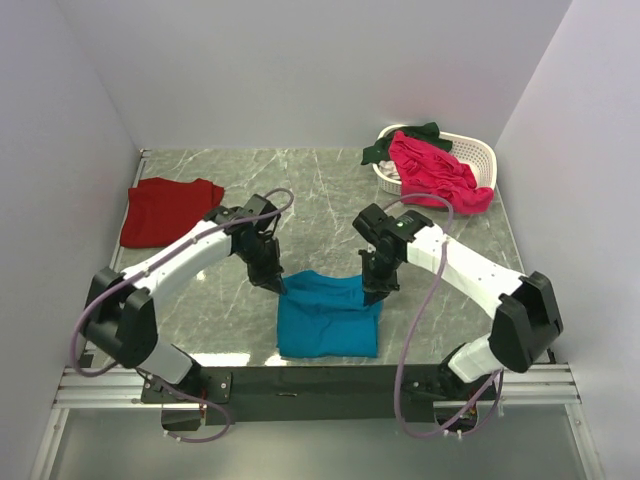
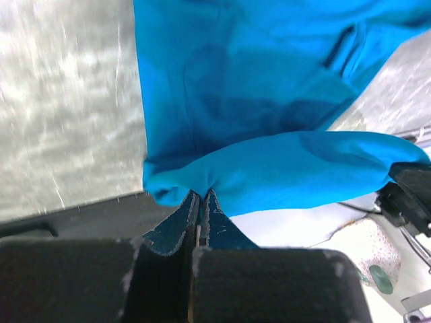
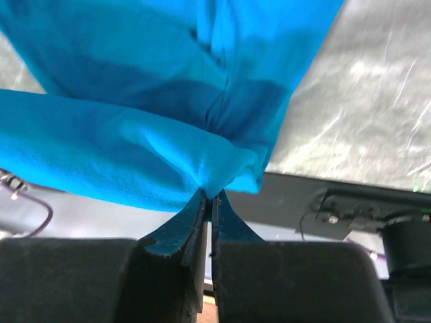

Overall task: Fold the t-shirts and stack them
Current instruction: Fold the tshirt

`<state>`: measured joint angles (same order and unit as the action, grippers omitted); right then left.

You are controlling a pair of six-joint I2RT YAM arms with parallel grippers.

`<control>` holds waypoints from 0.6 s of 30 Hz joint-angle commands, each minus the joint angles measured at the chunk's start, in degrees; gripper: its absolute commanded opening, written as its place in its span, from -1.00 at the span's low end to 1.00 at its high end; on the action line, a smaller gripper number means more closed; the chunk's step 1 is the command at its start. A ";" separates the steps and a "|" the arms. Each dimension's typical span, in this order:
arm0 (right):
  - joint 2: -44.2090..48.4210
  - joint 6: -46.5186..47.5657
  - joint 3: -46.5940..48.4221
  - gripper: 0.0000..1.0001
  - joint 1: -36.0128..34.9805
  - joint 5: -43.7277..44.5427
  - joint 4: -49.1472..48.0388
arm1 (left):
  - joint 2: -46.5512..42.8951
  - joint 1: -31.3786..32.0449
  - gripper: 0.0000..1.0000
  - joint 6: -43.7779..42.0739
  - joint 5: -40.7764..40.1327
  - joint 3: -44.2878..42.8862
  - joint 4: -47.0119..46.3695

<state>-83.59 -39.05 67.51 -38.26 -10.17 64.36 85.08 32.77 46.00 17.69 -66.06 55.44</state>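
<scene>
- Two corners of the teal shirt (image 1: 330, 318) are pinched: I have the left pincer (image 2: 202, 204) clenched on the near-left one and the right pincer (image 3: 210, 197) on the near-right one.
- Its near edge is raised between them, and its far part lies on the bench (image 1: 320, 190) beyond the pincers.
- The red shirt (image 1: 168, 210) lies flat, far left.
- The pink shirt (image 1: 435, 172) and green shirt (image 1: 400, 142) drape over the basket (image 1: 482, 157), far right.

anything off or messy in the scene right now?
Only the basket: the pink shirt spills over its near rim, and the green shirt hangs off the far-left rim. The teal shirt looks normal mid-fold; nothing damaged.
</scene>
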 commanded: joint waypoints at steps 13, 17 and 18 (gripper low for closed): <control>-11.76 7.23 4.38 -1.00 4.33 4.46 -6.79 | 13.00 -3.16 -0.99 -6.01 3.22 -6.97 -8.94; -14.23 8.11 7.02 -1.00 4.95 5.34 -6.87 | 15.64 -3.16 -0.99 -7.24 2.53 -9.60 -9.21; -15.01 8.28 7.29 -1.00 5.12 5.34 -6.96 | 16.60 -3.24 -0.99 -7.59 2.17 -10.13 -8.95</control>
<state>-98.06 -32.42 71.55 -33.91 -6.59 58.72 100.77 29.80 40.82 19.62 -72.53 48.01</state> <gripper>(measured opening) 0.065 0.021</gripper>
